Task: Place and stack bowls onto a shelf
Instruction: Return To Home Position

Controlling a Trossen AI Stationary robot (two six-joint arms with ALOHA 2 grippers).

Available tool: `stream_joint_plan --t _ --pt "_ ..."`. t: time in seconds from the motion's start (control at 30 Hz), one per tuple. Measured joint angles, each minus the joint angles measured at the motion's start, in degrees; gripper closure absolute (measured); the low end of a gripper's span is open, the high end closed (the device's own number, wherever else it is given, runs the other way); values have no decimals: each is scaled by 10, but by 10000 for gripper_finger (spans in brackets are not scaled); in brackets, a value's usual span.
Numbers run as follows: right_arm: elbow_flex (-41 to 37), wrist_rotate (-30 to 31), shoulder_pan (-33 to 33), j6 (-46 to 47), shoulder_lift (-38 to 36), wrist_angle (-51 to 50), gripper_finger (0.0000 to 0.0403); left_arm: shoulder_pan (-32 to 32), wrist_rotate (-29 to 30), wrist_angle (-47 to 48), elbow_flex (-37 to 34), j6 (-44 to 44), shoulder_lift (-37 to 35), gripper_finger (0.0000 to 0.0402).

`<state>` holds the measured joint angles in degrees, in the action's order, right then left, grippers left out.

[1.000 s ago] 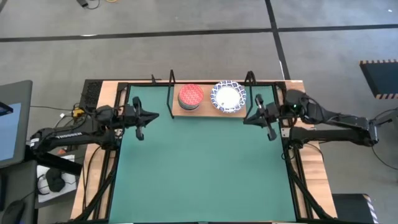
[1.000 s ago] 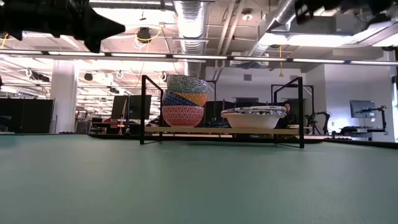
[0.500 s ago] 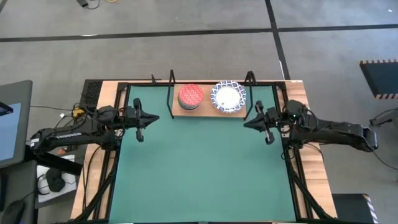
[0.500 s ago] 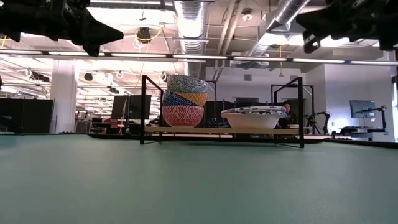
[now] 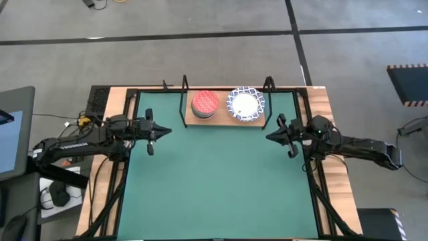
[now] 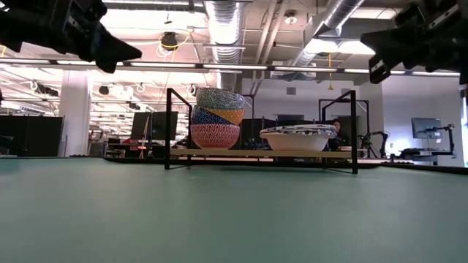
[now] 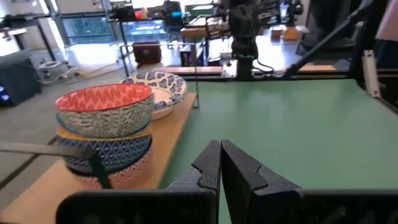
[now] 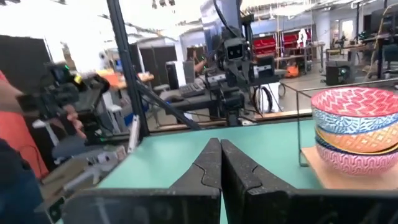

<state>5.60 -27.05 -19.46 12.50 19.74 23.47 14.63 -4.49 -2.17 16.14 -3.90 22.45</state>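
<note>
Two pincers, both empty and drawn clear of the shelf (image 5: 224, 121), with the job to all appearances finished. The right pincer (image 5: 271, 137) now lower along the right edge of the green mat (image 5: 214, 181), its arm folded in closer to the rim of the desk (image 5: 319, 96) than a second ago. The left pincer (image 5: 159, 131) at the mat's left edge, shifted only a little in the same span. Fingers pressed together on each, plain in both wrist views, gripping nothing. On the shelf at the far edge of the mat, a stack of small coloured bowls (image 5: 204, 104) on the left half, a red-lined one uppermost. Just beside it on the right half, the white bowls (image 5: 245, 104) with blue patterned rims, nested low. No bowl in view on the mat or elsewhere on the desk. Judged from that: stacking done, only the retreat to rest remaining. Little in the way of that retreat, with open mat under both arms. Nearest obstacle the shelf's black wire posts (image 6: 168, 124), well apart from either pincer. Beyond the desk, a busy workshop of benches and gear. At the margin of the right wrist view, a person in an orange sleeve (image 8: 12, 124), off the desk and far from the bowls.
</note>
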Motion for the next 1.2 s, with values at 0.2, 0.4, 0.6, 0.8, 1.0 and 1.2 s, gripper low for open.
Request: stream_joint_plan --t 0.2,0.4,0.6,0.8,1.0,1.2 --pt "-28 0 51 40 -31 2 384 0 -11 -101 -64 51 -8 402" --pt "-48 0 96 40 -72 3 384 0 -6 -132 -90 66 -51 402" --pt "-49 -1 96 37 -150 -55 384 0 -1 -61 -90 66 -150 402" --pt "-49 0 96 20 -196 -113 383 0 1 15 -88 82 -224 402" --pt "-49 1 97 -23 -196 -142 380 0 -32 -14 -121 92 -206 402" --pt "-49 1 97 -15 -196 -181 379 -1 -56 -33 -155 114 -206 401"
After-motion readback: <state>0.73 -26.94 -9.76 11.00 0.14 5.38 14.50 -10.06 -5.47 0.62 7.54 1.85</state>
